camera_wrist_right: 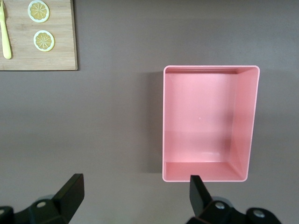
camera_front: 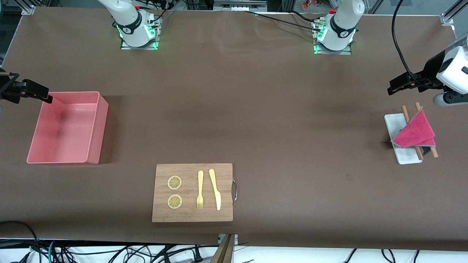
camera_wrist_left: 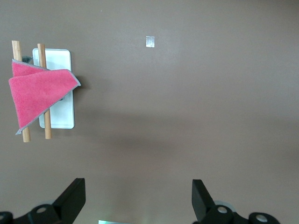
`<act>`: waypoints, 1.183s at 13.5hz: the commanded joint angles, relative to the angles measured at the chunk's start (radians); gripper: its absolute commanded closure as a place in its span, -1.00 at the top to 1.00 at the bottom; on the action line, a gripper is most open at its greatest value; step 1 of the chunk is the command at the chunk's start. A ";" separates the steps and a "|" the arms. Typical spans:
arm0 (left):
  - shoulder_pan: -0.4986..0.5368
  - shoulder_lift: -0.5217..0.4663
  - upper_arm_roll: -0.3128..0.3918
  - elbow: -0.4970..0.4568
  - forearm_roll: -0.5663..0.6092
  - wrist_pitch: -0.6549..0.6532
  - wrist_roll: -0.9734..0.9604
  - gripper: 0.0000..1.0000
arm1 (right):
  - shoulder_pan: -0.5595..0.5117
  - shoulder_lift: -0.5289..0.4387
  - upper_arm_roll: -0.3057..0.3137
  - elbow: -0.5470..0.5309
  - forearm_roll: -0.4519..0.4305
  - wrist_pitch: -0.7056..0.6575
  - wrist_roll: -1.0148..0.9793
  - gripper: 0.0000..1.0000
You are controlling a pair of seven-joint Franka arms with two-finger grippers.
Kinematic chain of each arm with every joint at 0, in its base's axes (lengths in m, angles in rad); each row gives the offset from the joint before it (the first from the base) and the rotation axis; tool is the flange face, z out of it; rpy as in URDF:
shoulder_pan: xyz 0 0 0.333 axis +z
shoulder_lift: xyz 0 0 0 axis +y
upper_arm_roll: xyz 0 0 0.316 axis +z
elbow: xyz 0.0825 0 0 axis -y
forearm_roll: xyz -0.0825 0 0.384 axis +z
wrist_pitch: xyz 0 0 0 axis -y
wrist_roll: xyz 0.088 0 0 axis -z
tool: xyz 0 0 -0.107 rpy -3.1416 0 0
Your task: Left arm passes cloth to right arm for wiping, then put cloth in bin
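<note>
The crimson-pink cloth (camera_front: 415,130) lies folded and draped over two wooden sticks (camera_front: 406,114) on a small white tray (camera_front: 393,126) at the left arm's end of the table. It also shows in the left wrist view (camera_wrist_left: 39,95). My left gripper (camera_front: 394,87) is open and empty, up over bare table beside the tray; the left wrist view shows its jaws (camera_wrist_left: 138,186) wide apart. The pale pink bin (camera_front: 95,135) stands empty at the right arm's end. My right gripper (camera_front: 45,96) is open and empty, over the table at the bin's edge (camera_wrist_right: 245,121); its jaws (camera_wrist_right: 135,183) are wide apart.
A wooden cutting board (camera_front: 192,212) lies nearer the front camera than the bin, with two lemon slices (camera_front: 174,182), a yellow fork (camera_front: 200,190) and a yellow knife (camera_front: 215,190) on it. It shows in the right wrist view too (camera_wrist_right: 37,58). A small pale mark (camera_wrist_left: 150,41) is on the table.
</note>
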 commanded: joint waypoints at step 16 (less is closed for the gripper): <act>0.210 0.252 0.005 0.054 0.102 0.095 0.114 1.00 | -0.006 0.006 0.005 0.019 0.018 -0.005 0.004 1.00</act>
